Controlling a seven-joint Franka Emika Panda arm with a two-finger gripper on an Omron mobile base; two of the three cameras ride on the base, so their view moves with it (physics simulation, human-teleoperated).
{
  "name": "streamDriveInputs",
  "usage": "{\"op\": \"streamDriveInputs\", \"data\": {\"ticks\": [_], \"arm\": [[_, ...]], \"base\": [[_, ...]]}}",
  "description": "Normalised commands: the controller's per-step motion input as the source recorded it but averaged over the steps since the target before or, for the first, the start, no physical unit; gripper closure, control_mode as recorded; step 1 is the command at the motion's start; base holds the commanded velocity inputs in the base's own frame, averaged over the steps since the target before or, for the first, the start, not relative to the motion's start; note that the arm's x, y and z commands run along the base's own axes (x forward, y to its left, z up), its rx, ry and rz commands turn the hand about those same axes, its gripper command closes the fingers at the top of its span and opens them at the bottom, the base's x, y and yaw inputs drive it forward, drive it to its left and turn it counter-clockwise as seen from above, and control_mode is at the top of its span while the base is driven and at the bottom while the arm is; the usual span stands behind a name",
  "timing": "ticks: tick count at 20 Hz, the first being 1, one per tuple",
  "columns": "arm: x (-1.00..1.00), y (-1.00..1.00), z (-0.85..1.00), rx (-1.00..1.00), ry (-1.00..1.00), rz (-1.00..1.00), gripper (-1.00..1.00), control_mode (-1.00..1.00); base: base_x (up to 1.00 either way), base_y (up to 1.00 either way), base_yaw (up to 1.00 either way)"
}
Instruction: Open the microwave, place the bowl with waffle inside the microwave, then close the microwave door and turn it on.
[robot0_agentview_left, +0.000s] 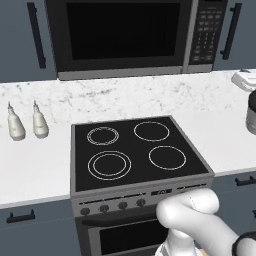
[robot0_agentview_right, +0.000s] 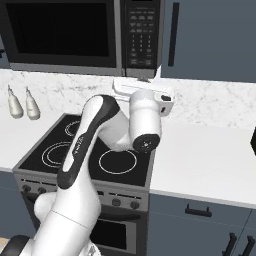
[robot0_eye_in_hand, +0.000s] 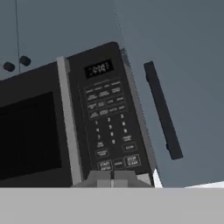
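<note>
the claw (robot0_eye_in_hand: 112, 178), pinched closed and empty, sits at the near edge of the microwave (robot0_eye_in_hand: 65, 122) keypad (robot0_eye_in_hand: 109, 127); the door (robot0_eye_in_hand: 30, 135) looks shut, so the turn-on step seems in hand, calling for a press on a start button.

I see the arm (robot0_agentview_right: 95, 145) rising from the base, elbow bent high, forearm reaching forward and up. Gripper (robot0_eye_in_hand: 112, 178) fingers pressed together, closed on nothing I can make out.

Closed microwave (robot0_agentview_left: 125, 37) above stove (robot0_agentview_left: 137, 152)
</note>
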Motion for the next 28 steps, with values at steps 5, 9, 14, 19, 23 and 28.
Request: {"op": "streamDriveInputs", "data": {"ticks": [5, 9, 14, 19, 23, 28], "arm": [[0.21, 0.03, 0.29, -0.37, 0.08, 0.04, 1.00, -1.00], [0.04, -0.05, 0.37, -0.34, 0.02, 0.11, 1.00, -1.00], [0.09, 0.09, 0.02, -0.34, 0.00, 0.12, 1.00, -1.00], [0.02, 0.20, 0.00, -0.31, 0.00, 0.06, 1.00, -1.00], [0.08, 0.02, -0.14, -0.09, 0.00, -0.01, 1.00, -1.00], [0.34, 0.28, -0.17, -0.05, 0.00, -0.07, 1.00, -1.00]], "base": [[0.00, 0.00, 0.00], [0.00, 0.00, 0.00], [0.00, 0.00, 0.00], [0.00, 0.00, 0.00], [0.00, 0.00, 0.00], [0.00, 0.00, 0.00]]}}
